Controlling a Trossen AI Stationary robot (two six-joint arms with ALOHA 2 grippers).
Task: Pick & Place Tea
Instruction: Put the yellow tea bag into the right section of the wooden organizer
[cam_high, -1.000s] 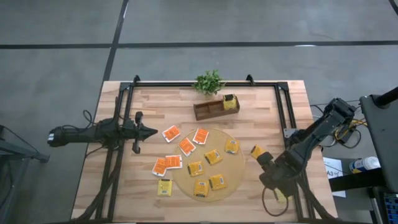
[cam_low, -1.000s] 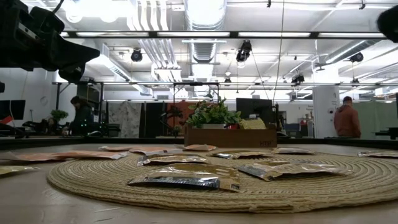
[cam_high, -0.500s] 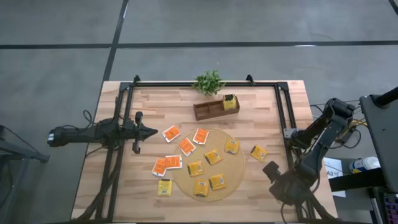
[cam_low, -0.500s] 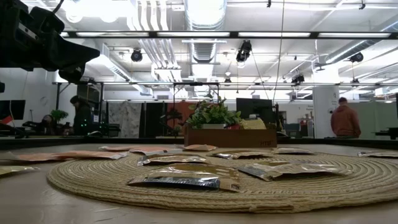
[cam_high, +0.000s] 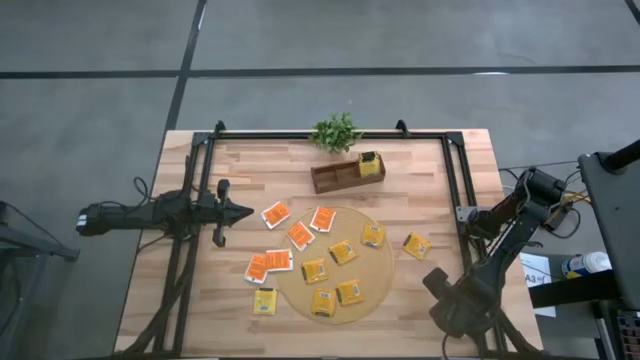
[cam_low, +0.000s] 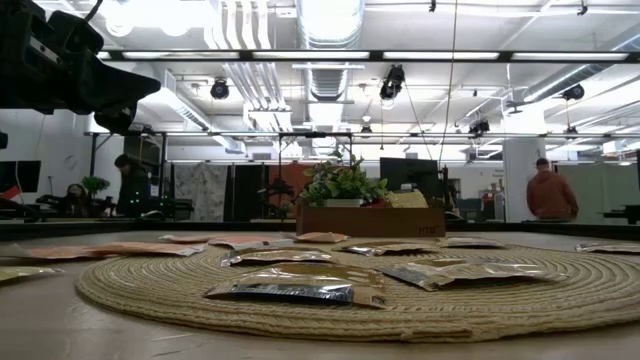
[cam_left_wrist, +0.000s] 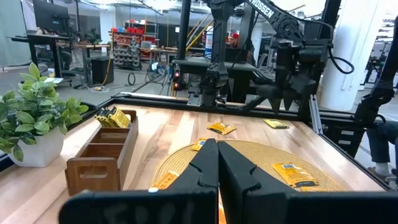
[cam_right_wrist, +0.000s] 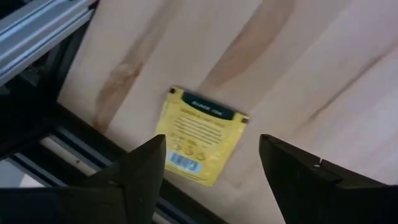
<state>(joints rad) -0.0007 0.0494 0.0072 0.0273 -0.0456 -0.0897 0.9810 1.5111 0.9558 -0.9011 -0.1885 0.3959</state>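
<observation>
Right hand (cam_right_wrist: 211, 149): hung low over the desk's (cam_high: 420, 170) near right corner, fingers (cam_right_wrist: 146, 171) spread wide, gripping nothing.
Packet under it: one yellow tea packet (cam_right_wrist: 204, 135) lay flat on the wood in the gap between those fingers, untouched, just beside a dark frame rail (cam_right_wrist: 37, 31).
Left hand (cam_high: 240, 212): waited above the desk on the left arm's side, short of the mat, jaws pressed together and empty.
Mat (cam_high: 378, 272): round woven disc in the middle of the desk, between the two hands.
Yellow tea on mat (cam_high: 343, 252): five packets lay spread over its middle and near half.
Yellow tea off mat: one (cam_high: 417, 245) lay on bare wood between the mat and the right arm, another (cam_high: 264, 301) at the mat's near rim on the left arm's side.
Orange-red tea (cam_high: 275, 213): five packets clustered on the left arm's side of the mat, two at its rim, three on bare wood.
Wooden box (cam_high: 340, 178): stood beyond the mat, with a yellow packet (cam_high: 370, 165) upright in one end.
Plant (cam_high: 336, 132): at the desk's far edge, behind the box.
Room: a person (cam_low: 550, 195) stood far off, well beyond the desk.
</observation>
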